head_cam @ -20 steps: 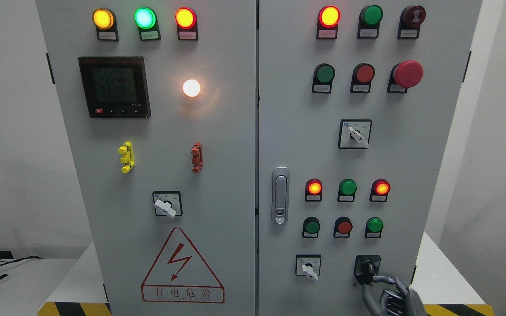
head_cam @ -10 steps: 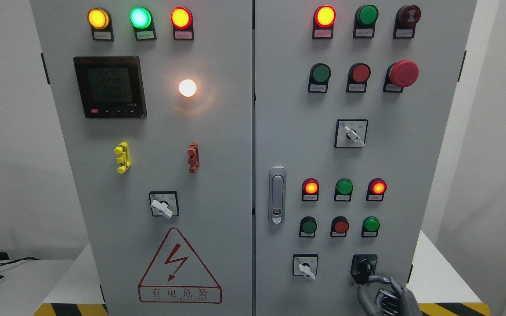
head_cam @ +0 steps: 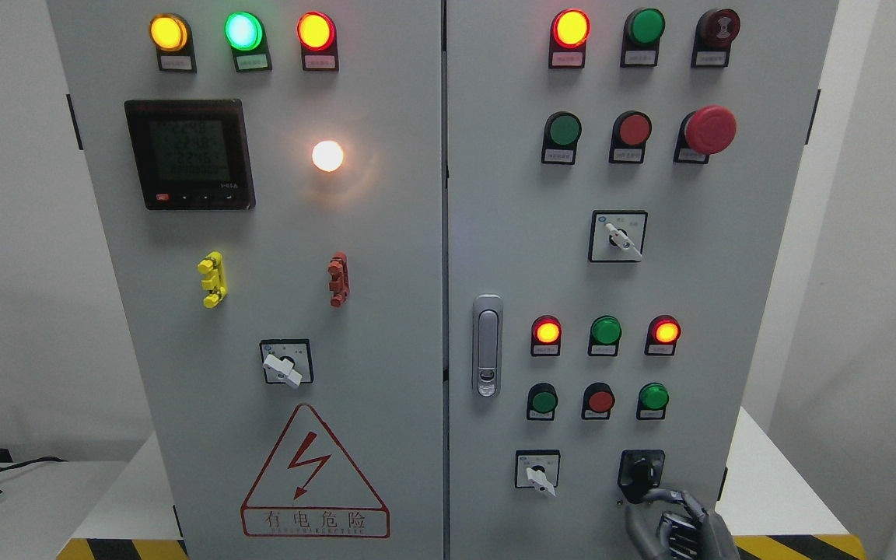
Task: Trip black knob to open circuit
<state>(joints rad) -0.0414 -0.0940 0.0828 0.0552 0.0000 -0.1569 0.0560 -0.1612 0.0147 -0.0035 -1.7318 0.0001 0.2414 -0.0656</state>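
Note:
The black knob (head_cam: 641,473) sits on its square black plate at the lower right of the grey cabinet's right door (head_cam: 736,295). My right hand (head_cam: 638,496) comes up from the bottom edge just below it. Its thumb and forefinger (head_cam: 666,494) pinch the knob's lower end, while the other fingers stay curled under the palm. The knob's handle stands roughly upright. My left arm is out of the picture.
A white selector switch (head_cam: 538,474) sits left of the knob, with green and red push buttons (head_cam: 599,400) and lit red lamps (head_cam: 547,332) above. A red mushroom stop button (head_cam: 709,129) is higher up. A door latch (head_cam: 487,346) is by the seam.
The whole cabinet has drifted a little to the left in the picture. My right hand has stayed at the black knob, shifting left with it.

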